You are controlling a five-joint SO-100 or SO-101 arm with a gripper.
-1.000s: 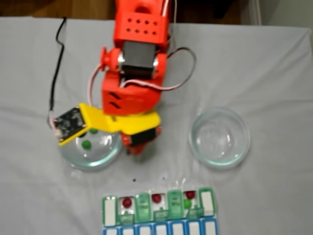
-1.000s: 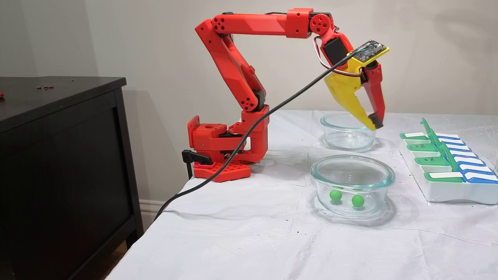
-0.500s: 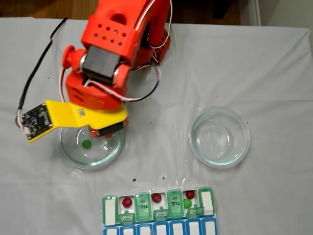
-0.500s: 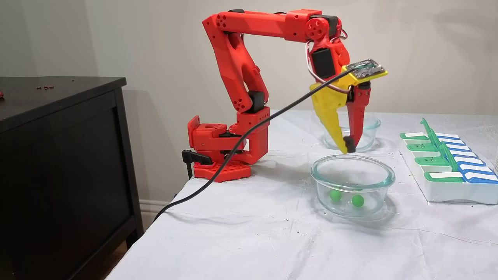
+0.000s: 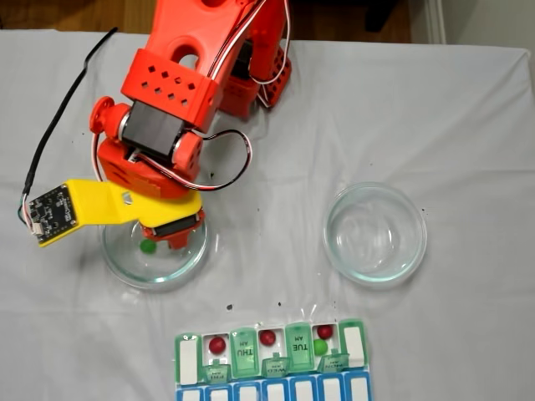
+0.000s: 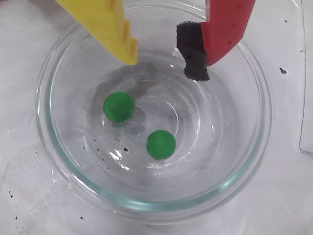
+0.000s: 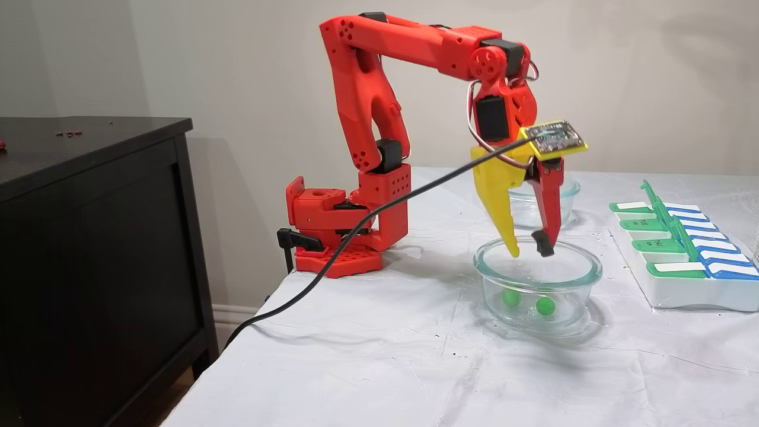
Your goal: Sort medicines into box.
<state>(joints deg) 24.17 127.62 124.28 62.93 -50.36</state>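
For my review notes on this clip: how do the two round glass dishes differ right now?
The dish under the arm holds two green balls; the other dish has nothing in it. The open gripper hangs just inside the first dish's rim, while nothing hovers over the second. In the side fixed view the first sits nearer the camera, the second behind. Both are clear, round and upright.

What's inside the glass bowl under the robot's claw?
Two green balls lie apart on the bottom of the glass bowl. The open gripper hangs above them, fingers empty. In the top-down fixed view the arm covers one ball.
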